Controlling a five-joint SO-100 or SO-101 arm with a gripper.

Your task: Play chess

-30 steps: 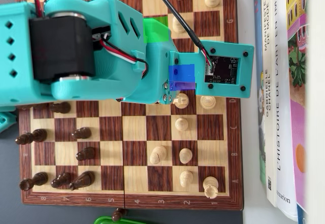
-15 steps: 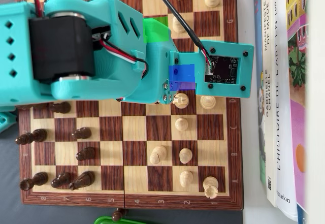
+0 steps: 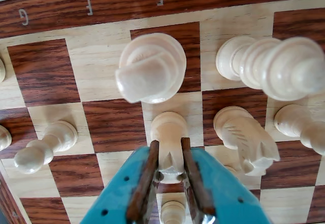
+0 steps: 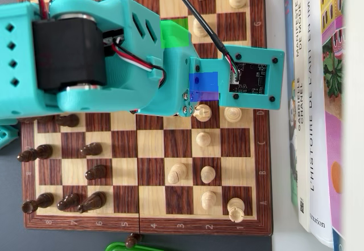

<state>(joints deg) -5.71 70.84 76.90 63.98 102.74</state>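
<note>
The teal arm (image 4: 85, 52) fills the upper left half of the overhead view and hides most of the chessboard (image 4: 151, 148) under it; only the lower rows, the top right corner and the framed edge are free to see. To the right of the board some books (image 4: 318, 103) lie with their spines toward it, cut off by the picture edge.

On the free squares in the overhead view, dark pieces (image 4: 74, 171) stand and lean along the left side, and one of them (image 4: 132, 241) lies off the board at the bottom edge, beside a green thing that is mostly out of frame. Light pieces (image 4: 205, 174) stand on the right side.

In the wrist view the gripper (image 3: 168, 153) comes in from the bottom. Its two brown-padded fingers (image 3: 147, 178) are closed around a light knight (image 3: 169, 132), one on each side of its body, and the knight's round base sticks out beyond them. The knight's base still rests on the board.

Near the lens, a light king (image 3: 151, 67) is large and blurred. A tall light piece (image 3: 274, 64) leans at the right, its top near the frame edge, and another knight (image 3: 249, 140) stands below it. A pawn (image 3: 45, 145) appears tilted at the left.
</note>
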